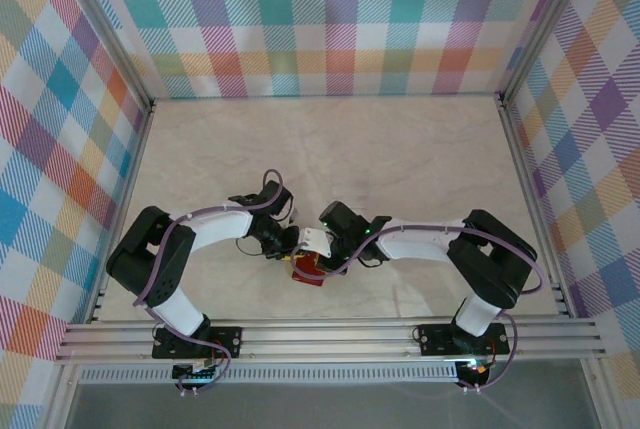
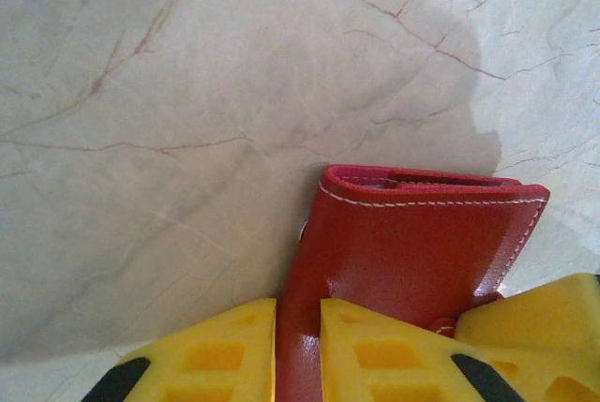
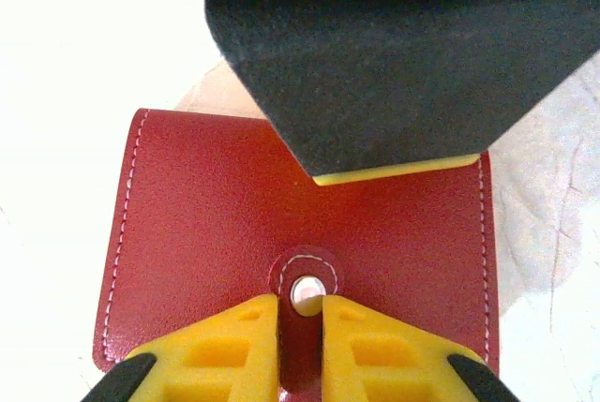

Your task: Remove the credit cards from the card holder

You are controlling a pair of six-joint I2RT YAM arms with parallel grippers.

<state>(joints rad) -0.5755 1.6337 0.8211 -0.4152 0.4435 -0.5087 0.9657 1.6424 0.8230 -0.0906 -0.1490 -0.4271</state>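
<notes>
Evidently little of the task has been completed. The card holder (image 1: pixel 305 271) is seen in the top view at about six o'clock from the middle of the table (image 1: pixel 330 149), between the two arm tips and close to the near rail. It is gripped from both sides. In the left wrist view the left gripper (image 2: pixel 298 318) is clenched on a fold of the red leather, which is pinched between the yellow fingers (image 2: pixel 225 346) at six o'clock of the picture. The holder's stitched top edge, with a narrow pinkish slot, is turned toward twelve o'clock. In the right wrist view the right gripper (image 3: pixel 300 308) is closed on the snap tab (image 3: pixel 305 275), at six o'clock of the holder's flat face. The tab is laid over that face, so the holder is judged to be shut or barely opened. Whether the credit cards sit inside cannot be told, though this is presumed. What is left, by this reading, is everything that matters. The tab is to be unsnapped, the flap folded back, and each card drawn out and laid on the table.
</notes>
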